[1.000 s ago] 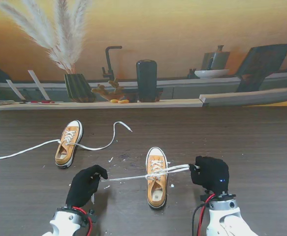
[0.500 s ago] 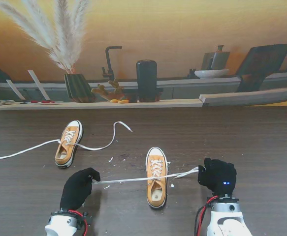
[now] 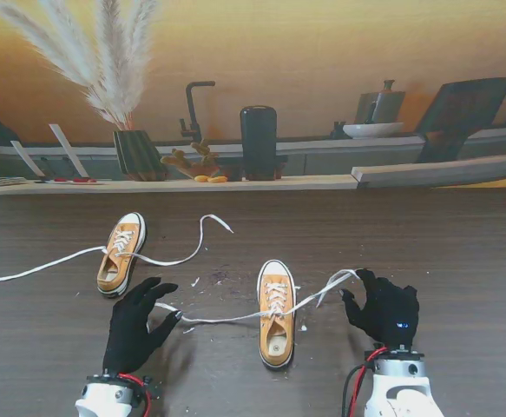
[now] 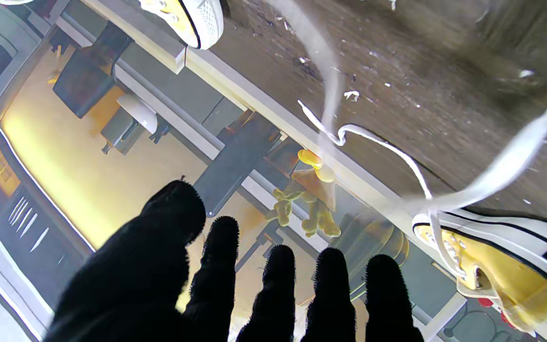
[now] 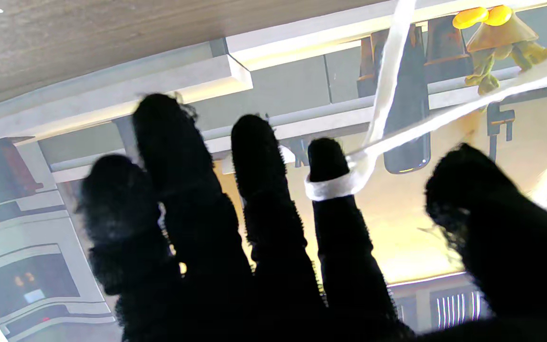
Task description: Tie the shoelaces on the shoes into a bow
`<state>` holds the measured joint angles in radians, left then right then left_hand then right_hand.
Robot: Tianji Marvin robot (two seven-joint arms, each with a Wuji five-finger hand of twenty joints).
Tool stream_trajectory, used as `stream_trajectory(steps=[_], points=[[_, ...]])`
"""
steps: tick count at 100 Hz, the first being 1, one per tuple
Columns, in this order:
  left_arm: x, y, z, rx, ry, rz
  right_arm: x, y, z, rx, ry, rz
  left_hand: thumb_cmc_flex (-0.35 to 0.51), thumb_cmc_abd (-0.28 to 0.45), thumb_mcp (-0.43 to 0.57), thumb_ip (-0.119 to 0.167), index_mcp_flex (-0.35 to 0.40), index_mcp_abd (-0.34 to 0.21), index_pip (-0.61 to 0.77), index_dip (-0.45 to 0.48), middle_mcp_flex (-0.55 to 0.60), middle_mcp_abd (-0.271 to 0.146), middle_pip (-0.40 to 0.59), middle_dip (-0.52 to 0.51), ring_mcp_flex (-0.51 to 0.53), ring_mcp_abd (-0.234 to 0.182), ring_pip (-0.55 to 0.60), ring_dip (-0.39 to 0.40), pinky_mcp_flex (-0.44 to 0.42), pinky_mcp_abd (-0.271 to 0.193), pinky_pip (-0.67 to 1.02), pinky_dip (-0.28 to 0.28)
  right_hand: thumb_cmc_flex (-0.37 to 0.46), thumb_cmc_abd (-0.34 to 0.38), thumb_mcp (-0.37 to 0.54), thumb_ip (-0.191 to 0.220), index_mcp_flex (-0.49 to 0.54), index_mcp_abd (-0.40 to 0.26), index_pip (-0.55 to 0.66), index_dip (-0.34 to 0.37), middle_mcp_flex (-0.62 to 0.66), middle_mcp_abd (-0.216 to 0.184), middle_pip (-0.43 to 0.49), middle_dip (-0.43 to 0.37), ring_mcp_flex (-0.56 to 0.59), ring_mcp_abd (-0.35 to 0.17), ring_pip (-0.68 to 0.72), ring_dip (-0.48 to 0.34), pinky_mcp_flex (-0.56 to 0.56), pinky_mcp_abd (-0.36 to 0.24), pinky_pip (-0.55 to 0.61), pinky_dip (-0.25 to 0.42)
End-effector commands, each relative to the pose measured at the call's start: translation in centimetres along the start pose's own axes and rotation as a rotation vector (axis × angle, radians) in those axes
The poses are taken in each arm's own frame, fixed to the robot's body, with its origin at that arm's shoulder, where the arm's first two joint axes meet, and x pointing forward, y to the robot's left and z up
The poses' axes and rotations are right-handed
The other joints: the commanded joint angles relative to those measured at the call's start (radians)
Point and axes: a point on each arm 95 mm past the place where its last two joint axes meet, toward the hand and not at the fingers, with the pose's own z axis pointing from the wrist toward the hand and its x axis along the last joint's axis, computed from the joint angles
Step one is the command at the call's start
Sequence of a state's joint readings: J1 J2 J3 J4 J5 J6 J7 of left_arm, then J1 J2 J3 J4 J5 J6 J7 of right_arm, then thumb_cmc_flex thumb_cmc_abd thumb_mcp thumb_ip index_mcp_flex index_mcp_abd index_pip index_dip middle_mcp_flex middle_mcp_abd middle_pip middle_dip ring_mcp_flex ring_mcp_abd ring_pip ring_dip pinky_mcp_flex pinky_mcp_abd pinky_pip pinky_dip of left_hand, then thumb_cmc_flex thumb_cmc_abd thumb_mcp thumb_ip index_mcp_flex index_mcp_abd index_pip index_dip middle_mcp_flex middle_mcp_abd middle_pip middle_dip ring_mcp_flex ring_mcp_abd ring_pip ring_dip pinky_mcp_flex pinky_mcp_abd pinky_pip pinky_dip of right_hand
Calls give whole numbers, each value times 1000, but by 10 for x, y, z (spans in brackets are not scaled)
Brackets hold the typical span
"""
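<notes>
Shoelace (image 3: pixel 235 316) slack between spread hands

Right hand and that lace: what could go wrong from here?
The lace is looped around one finger of the open right hand; pulling away could snag it and drag the near shoe. The open left hand grips nothing, so the lace's other end may slip and the knot loosen.
</notes>
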<state>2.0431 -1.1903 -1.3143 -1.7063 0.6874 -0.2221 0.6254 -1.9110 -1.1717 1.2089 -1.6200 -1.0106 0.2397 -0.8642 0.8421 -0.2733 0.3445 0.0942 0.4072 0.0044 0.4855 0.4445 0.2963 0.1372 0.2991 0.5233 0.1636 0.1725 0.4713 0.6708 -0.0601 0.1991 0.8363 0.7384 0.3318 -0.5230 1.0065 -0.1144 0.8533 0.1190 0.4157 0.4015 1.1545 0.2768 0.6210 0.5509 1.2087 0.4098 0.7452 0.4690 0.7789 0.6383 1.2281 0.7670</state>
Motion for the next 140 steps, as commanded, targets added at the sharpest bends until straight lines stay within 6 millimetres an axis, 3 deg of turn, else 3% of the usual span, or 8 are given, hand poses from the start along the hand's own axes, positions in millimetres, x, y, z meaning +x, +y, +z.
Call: stream_trajectory(steps=[1,33,57,77,93,111,126,140], points=[[6,0,1,0,12,-13,0,3,-1,13,-4,-10,-24,42,-34,14,-5,11,-4,-8,3,-12,-11,-18,6,3,-12,-21,-6,-13,-15,7,-38,30,-38,44,-79,38,-57,-6,-79,44,-39,-52,-52,64,-112,-35,-109,60,-62,-33],[9,1,-1,23,-2,-26,-14,3,1,49,-78,-107,-1,13,-34,1,101,15,59,35,126,20,47,16,85,33,69,35,44,4,85,68,-11,-2,2,40,151,-14,475,420,-313,57,-23,-150,-238,66,-295,-79,-312,60,-121,-189],[11,4,0,10,-3,-39,-14,2,2,80,-73,-51,11,2,-31,-16,126,16,68,46,153,25,64,28,102,39,96,39,57,6,129,66,12,36,-29,52,-130,66,-18,160,-365,33,45,-122,-276,13,-261,-53,-341,30,-108,-196],[13,6,1,1,-2,-52,-14,0,6,14,-65,-15,21,-1,-31,-24,139,16,73,49,169,28,71,32,118,42,111,40,68,9,153,61,103,164,-45,-9,254,-16,422,261,-157,27,71,-91,-174,32,-200,-46,-245,52,-72,-200],[15,8,2,-14,3,-55,-13,0,7,-8,-33,-29,28,2,-37,-31,145,15,74,48,179,27,74,34,126,42,122,42,73,9,172,58,66,-19,74,-4,471,52,590,368,67,-7,55,-71,-49,19,-166,-34,-123,58,-32,-228],[18,11,3,-25,7,-59,-12,2,6,8,-3,-72,38,-2,-45,-35,154,8,82,51,194,27,79,37,138,43,137,45,82,10,196,56,201,-218,130,33,473,65,679,233,126,-71,36,-42,30,-65,-148,-15,-8,-16,10,-279],[18,12,3,-33,8,-60,-11,5,4,40,12,-77,40,-4,-49,-35,156,3,88,53,200,26,82,39,143,43,144,47,86,10,210,53,300,-468,197,-85,337,-32,764,-71,48,-77,16,-32,18,-96,-173,-12,1,-64,-4,-290],[18,13,3,-40,8,-62,-9,5,4,67,28,-74,41,-5,-51,-34,158,3,91,52,202,27,85,41,144,43,148,46,87,11,217,50,377,-550,288,-108,52,-129,538,-40,-75,-96,28,-25,-6,-123,-187,-11,-18,-103,-16,-286]])
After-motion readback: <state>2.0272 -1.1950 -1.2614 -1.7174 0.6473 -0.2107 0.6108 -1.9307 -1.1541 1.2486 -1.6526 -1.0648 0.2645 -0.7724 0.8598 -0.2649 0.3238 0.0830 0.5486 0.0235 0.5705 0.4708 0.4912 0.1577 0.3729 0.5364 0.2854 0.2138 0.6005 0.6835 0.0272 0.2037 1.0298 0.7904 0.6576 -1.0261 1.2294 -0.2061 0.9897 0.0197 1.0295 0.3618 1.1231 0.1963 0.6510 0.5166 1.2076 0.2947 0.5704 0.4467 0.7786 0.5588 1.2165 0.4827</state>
